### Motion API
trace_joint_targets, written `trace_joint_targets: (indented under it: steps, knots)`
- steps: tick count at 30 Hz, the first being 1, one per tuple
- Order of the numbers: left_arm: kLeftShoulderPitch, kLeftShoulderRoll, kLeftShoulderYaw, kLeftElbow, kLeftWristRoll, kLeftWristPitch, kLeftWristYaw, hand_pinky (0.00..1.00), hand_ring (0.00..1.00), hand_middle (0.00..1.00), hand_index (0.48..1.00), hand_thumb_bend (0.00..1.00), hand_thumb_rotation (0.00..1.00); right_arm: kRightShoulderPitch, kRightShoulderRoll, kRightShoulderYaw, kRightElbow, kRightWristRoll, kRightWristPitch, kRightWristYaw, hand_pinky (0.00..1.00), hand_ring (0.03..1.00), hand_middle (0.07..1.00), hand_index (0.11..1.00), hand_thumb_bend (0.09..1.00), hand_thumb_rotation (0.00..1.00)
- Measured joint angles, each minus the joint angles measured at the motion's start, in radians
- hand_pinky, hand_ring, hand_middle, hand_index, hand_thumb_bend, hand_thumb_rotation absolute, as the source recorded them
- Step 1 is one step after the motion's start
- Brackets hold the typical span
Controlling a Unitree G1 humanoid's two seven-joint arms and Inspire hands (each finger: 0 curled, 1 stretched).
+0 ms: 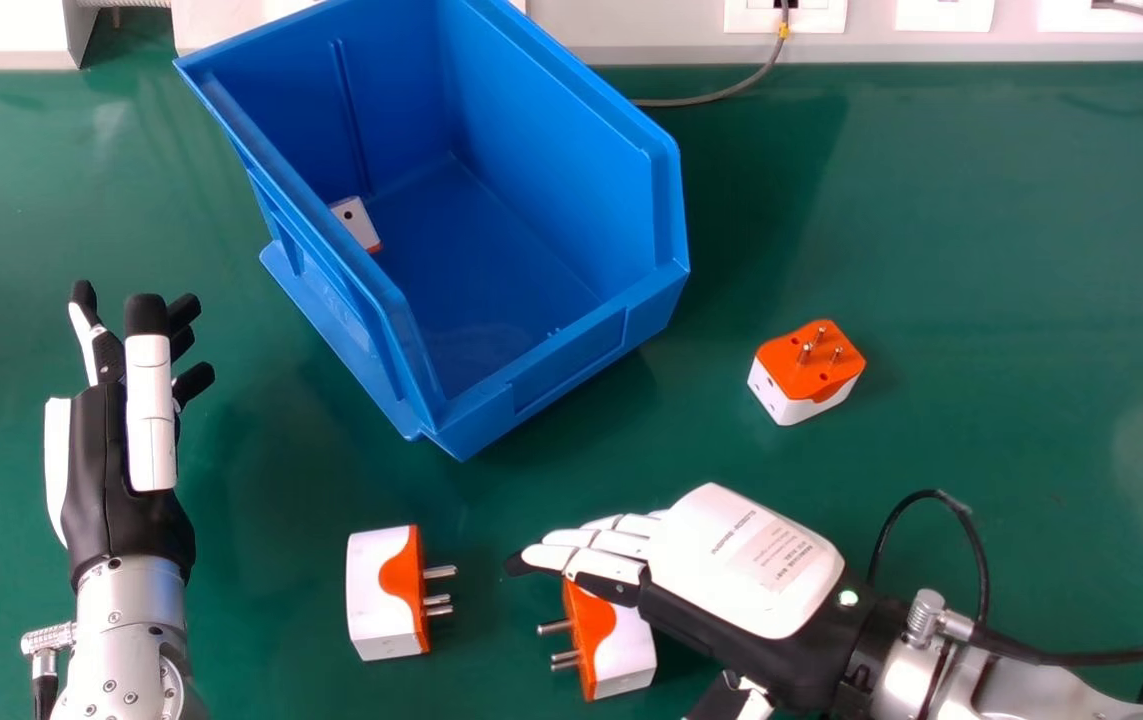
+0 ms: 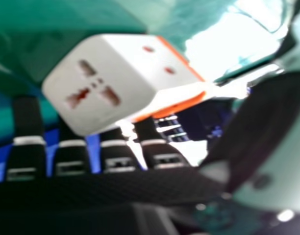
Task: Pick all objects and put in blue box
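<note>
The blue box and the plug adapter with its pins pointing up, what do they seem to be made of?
The blue box is probably moulded plastic with a slight sheen, judging by its one-piece ribs and rim. The plug adapter looks like smooth, hard plastic in white and orange; its pins are likely metal, given their silvery shine.

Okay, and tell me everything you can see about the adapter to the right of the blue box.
The adapter is a chunky block, orange over white, apparently hard plastic. Metal pins stick up from its orange face, and small dark holes show in a white side. It sits pins-up on the green table, turned at an angle, right of the blue box and farther off than the right hand. It touches only the table and looks undamaged.
</note>
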Motion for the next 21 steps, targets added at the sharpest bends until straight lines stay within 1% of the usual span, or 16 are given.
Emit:
trace_joint_targets:
  steps: [6,8,11,13,15,17,21]
  knots:
    - [0.001,0.0,0.0,-0.005,0.0,0.005,0.0,0.84,0.9,0.87,0.953,0.93,0.99,0.012,0.0,0.002,-0.044,-0.013,0.048,0.024,0.63,0.83,0.874,0.876,0.869,0.5]
    - [0.001,0.0,0.0,-0.007,0.0,0.005,0.0,0.84,0.9,0.87,0.953,0.93,0.99,0.019,0.001,0.003,-0.067,-0.032,0.072,0.032,0.63,0.832,0.876,0.876,0.869,0.5]
    - [0.001,0.0,0.0,-0.007,-0.001,0.006,-0.004,0.84,0.9,0.87,0.953,0.93,0.99,0.029,0.003,0.007,-0.1,-0.049,0.113,0.041,0.63,0.834,0.878,0.877,0.869,0.5]
    - [0.001,0.0,0.001,-0.007,-0.002,0.006,-0.008,0.84,0.9,0.87,0.953,0.93,0.99,0.037,0.004,0.008,-0.118,-0.063,0.134,0.045,0.63,0.835,0.879,0.877,0.868,0.5]
    - [0.001,0.0,0.001,-0.007,-0.006,0.006,-0.011,0.84,0.9,0.87,0.953,0.93,0.99,0.044,0.005,0.009,-0.133,-0.073,0.152,0.047,0.62,0.836,0.88,0.877,0.867,0.5]
    - [0.001,0.0,0.001,-0.007,-0.009,0.006,-0.011,0.84,0.9,0.87,0.953,0.93,0.99,0.047,0.006,0.01,-0.139,-0.075,0.163,0.048,0.62,0.837,0.881,0.876,0.865,0.49]
    - [0.001,0.0,0.002,-0.007,-0.009,0.006,-0.012,0.84,0.9,0.87,0.953,0.94,0.99,0.048,0.006,0.014,-0.144,-0.075,0.174,0.047,0.62,0.837,0.882,0.873,0.864,0.48]
